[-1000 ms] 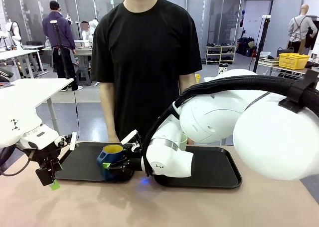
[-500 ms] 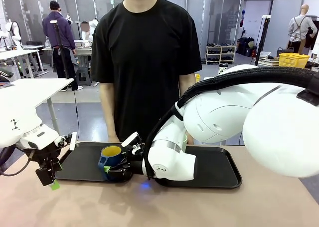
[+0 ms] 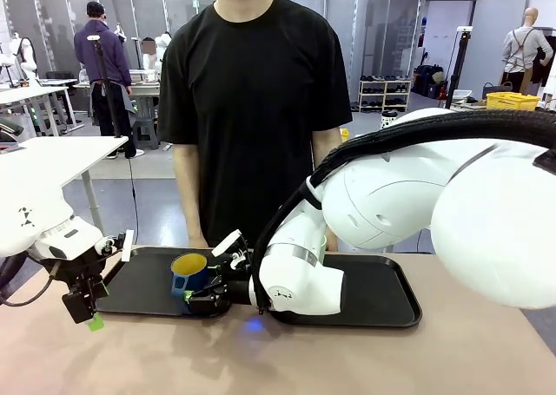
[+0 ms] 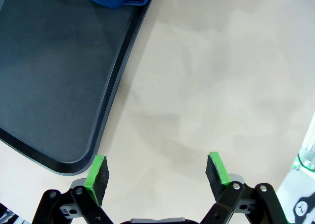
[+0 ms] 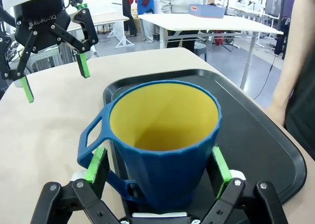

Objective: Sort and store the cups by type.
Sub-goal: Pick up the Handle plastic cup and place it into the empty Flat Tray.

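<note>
My right end effector (image 5: 156, 184) is clamped on the mug (image 5: 162, 135): green pads (image 5: 96, 165) press both sides of its blue body, yellow inside facing up, handle toward the left of the right wrist view. In the front view the mug (image 3: 188, 272) sits tilted in the grip, over the near right part of the left tray (image 3: 143, 291); can't tell if its base touches the tray. My right arm reaches across from the right, its forearm over the right tray (image 3: 382, 299). A bit of the pale green tumbler (image 3: 320, 244) peeks out behind that arm, on the right tray side. My left end effector (image 4: 157, 172) is spread wide with nothing between the pads, above bare tabletop (image 4: 206, 86) just off the left tray's corner (image 4: 74, 160). A person (image 3: 252, 100) stands at the far edge.
</note>
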Controlling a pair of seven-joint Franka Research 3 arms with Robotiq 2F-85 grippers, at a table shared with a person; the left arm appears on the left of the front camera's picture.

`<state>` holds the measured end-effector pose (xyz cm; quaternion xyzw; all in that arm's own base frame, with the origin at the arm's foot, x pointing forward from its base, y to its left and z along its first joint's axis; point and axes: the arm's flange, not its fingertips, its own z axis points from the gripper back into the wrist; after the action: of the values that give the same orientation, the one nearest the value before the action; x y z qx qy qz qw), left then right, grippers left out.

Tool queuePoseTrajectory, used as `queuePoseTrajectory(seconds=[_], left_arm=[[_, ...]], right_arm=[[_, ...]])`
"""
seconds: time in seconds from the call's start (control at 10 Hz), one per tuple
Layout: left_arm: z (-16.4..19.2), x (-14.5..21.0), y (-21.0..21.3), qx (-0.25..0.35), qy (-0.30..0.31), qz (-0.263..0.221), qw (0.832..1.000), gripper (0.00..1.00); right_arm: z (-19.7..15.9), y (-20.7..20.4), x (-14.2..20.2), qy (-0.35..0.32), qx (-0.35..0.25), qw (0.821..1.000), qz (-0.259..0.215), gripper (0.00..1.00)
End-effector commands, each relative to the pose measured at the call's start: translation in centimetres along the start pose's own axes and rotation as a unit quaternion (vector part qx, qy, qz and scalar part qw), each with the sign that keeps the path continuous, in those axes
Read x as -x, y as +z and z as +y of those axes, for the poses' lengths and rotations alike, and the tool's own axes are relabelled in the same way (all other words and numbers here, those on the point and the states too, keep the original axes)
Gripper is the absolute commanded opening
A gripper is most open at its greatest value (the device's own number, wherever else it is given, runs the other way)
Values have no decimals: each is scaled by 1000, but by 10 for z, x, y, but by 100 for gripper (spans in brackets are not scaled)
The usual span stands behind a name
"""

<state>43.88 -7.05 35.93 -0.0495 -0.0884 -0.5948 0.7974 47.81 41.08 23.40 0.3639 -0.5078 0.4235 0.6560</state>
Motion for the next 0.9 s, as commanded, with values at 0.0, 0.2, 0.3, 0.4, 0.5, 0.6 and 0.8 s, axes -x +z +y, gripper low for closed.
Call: queuePoseTrajectory(seconds=[0.0,0.2,0.3,0.4,0.5,0.6,0.8], left_arm=[[1,3,0,0,-8,-8,1000,100],[1,3,0,0,-8,-8,1000,100],[1,3,0,0,-8,-8,1000,100],[1,3,0,0,-8,-8,1000,100],[1,3,0,0,-8,-8,1000,100],[1,3,0,0,-8,-8,1000,100],[1,3,0,0,-8,-8,1000,100]], right_arm=[[21,12,7,21,16,1000,13,100],[22,18,5,20,21,999,19,100],[23,23,4,21,26,999,23,100],[24,27,3,22,33,999,28,100],[25,32,1,25,38,998,37,100],[26,37,-1,26,41,998,49,100],[32,49,-7,21,54,996,72,100]])
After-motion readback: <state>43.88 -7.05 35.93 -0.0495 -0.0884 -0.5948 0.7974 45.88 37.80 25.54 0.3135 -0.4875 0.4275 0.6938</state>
